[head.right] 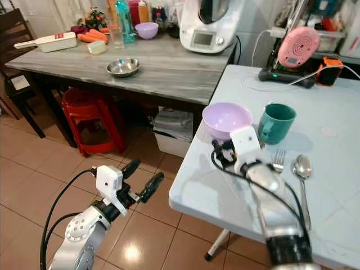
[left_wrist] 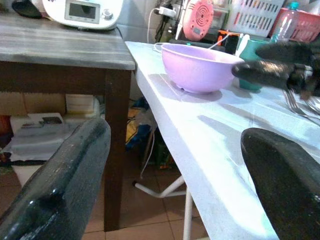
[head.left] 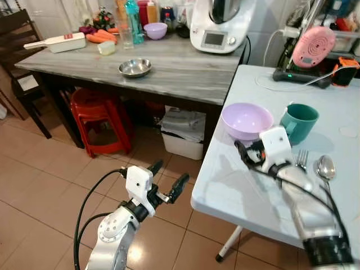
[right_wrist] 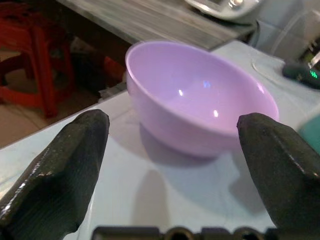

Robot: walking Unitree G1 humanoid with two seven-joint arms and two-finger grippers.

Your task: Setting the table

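A purple bowl (head.left: 246, 119) stands near the left edge of the white table (head.left: 236, 191), with a green mug (head.left: 299, 121) just to its right. Closer to me on the table lie a fork (head.left: 302, 159) and a spoon (head.left: 325, 167). My right gripper (head.left: 246, 151) hovers low over the table just in front of the bowl (right_wrist: 200, 95), open, with nothing between its fingers (right_wrist: 65, 165). My left gripper (head.left: 170, 173) is open too, held over the tiled floor off the table's left edge and pointing toward the bowl (left_wrist: 197, 67).
A grey wooden counter (head.left: 185, 73) at the back carries a steel bowl (head.left: 135, 67), a second purple bowl (head.left: 155, 30), bottles and a white kitchen machine (head.left: 216, 25). Red stools (head.left: 98, 112) and a white box (head.left: 183, 135) sit beneath it. A dark chair (head.left: 17, 34) stands far left.
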